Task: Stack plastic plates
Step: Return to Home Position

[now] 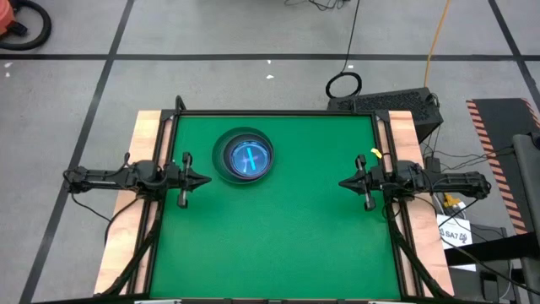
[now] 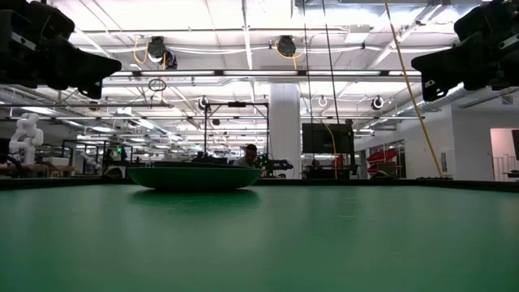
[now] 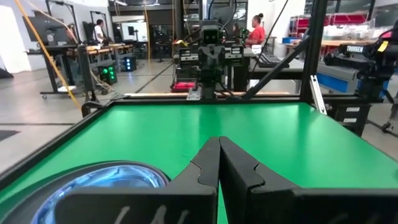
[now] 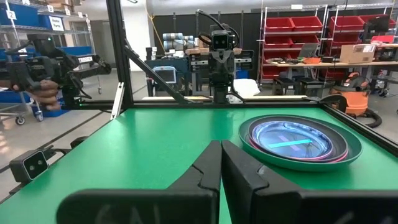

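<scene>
Plates first: from above, we see the plastic plates point(image 1: 245, 157) gathered into one stack on the green table point(image 1: 287, 245), nearer the left arm than the right. A cyan plate is uppermost and a dark rim outermost. We judge the wider plates lie lowest so the pile sits steady.

The left gripper point(image 1: 207, 179) hovers at the left edge and the right gripper point(image 1: 342, 182) at the right edge. Their tips face inward, well apart from the stack. To us that reads as a parked pose, with the stacking done.

At table height, the stack point(image 2: 195, 177) lies flat and level with nothing touching it.

Through the left wrist, we find the fingers point(image 3: 208, 165) pressed together with nothing between them, and the stack point(image 3: 93, 186) near.

Through the right wrist, the fingers point(image 4: 208, 168) likewise meet on nothing. Pink edges show beneath the cyan of the stack point(image 4: 298, 140).
</scene>
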`<state>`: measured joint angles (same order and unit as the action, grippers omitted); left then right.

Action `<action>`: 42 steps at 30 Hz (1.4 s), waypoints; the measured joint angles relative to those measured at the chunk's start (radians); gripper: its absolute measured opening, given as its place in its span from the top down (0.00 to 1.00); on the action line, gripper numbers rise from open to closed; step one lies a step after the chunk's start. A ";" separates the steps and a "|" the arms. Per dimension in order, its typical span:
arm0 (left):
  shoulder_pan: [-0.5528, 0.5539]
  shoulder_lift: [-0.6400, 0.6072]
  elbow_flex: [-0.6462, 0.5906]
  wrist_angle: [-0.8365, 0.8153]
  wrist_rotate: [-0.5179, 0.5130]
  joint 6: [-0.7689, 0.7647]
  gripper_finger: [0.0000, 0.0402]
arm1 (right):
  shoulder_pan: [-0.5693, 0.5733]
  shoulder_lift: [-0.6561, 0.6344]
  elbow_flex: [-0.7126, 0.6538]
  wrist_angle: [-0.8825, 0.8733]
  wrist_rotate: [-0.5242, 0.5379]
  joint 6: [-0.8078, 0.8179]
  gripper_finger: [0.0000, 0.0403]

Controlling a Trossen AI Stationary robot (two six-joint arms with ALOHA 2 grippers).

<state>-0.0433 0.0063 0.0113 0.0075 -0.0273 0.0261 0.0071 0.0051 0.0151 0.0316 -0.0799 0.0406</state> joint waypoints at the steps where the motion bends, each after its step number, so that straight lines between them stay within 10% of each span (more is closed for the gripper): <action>1: 0.000 0.000 0.000 0.000 0.000 0.011 0.99 | 0.000 0.000 0.000 0.000 0.000 0.000 0.98; 42: 0.000 0.000 0.000 -0.002 -0.004 0.043 0.99 | 0.000 0.000 0.000 0.001 0.000 0.000 0.98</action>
<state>-0.0433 0.0063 0.0109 0.0051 -0.0315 0.0692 0.0074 0.0051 0.0151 0.0330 -0.0795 0.0406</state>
